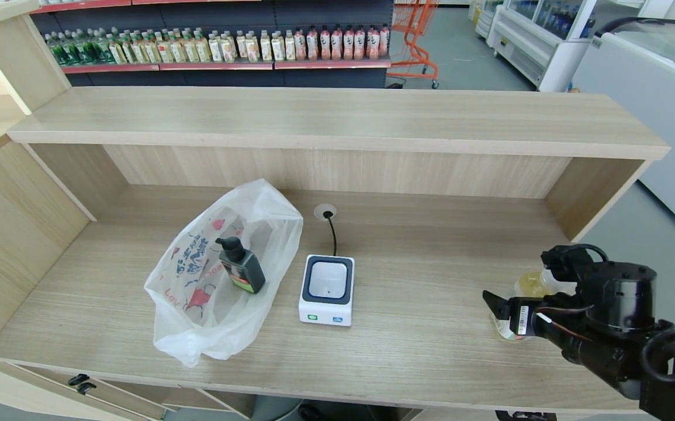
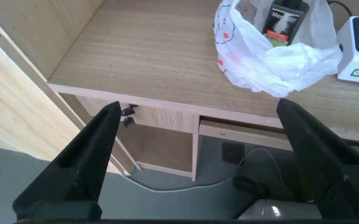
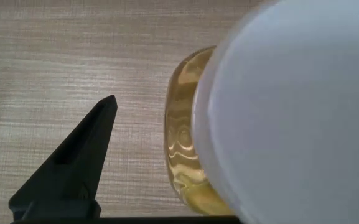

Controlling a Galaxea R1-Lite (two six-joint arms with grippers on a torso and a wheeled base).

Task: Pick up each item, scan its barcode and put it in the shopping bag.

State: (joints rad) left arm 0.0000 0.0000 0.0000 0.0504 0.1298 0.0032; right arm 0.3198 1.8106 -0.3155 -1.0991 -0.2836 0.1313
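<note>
With the right gripper's point(image 1: 511, 299) fingers point(image 3: 83, 155) spread and not yet touching the yellow bottle point(image 1: 533, 285), a lopsided squeeze could, I reckon, topple it on the counter point(image 1: 419, 275).

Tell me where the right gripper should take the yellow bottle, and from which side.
Grip the yellow bottle across its round body, below the white cap, from the robot's right: it seems upright, and the open right gripper sits beside it there.

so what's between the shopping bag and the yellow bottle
The white scanner, nearer the shopping bag; from it to the yellow bottle the counter is bare, as the head view shows.
</note>
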